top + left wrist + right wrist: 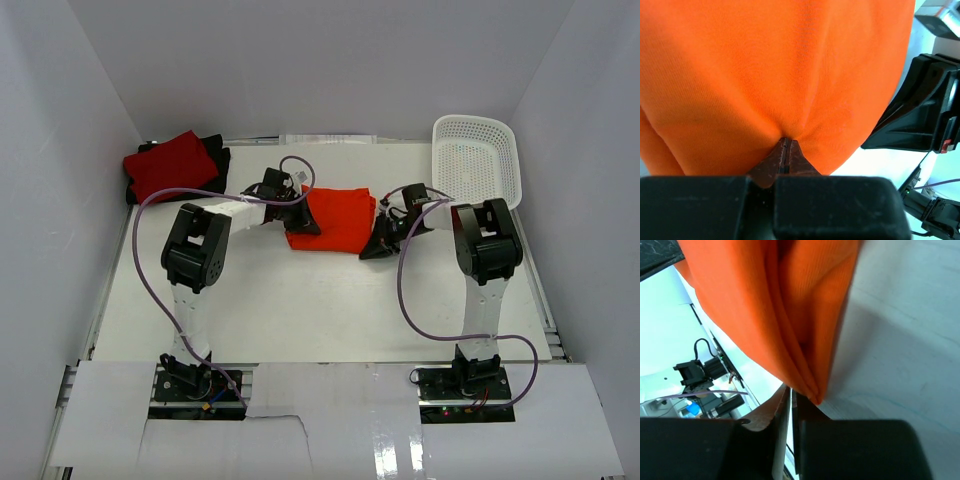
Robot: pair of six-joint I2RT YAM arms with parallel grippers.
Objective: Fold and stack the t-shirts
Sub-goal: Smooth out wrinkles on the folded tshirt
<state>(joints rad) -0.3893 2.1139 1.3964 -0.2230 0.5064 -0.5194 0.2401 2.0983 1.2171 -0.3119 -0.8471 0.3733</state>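
Note:
The orange t-shirt point(335, 220) lies folded mid-table, held between both arms. My left gripper point(308, 226) is shut on its left edge; in the left wrist view the cloth point(780, 70) puckers into the closed tips point(785, 141). My right gripper point(378, 246) is shut at the shirt's near right corner, where the folded layers point(790, 315) bunch down to the closed tips point(790, 388). At the far left a folded crimson t-shirt point(170, 165) rests on a black t-shirt point(218, 156).
A white perforated basket point(478, 160) stands at the far right corner. White walls close in the table on three sides. The right arm's black gripper body point(925, 115) sits close beside the orange cloth in the left wrist view.

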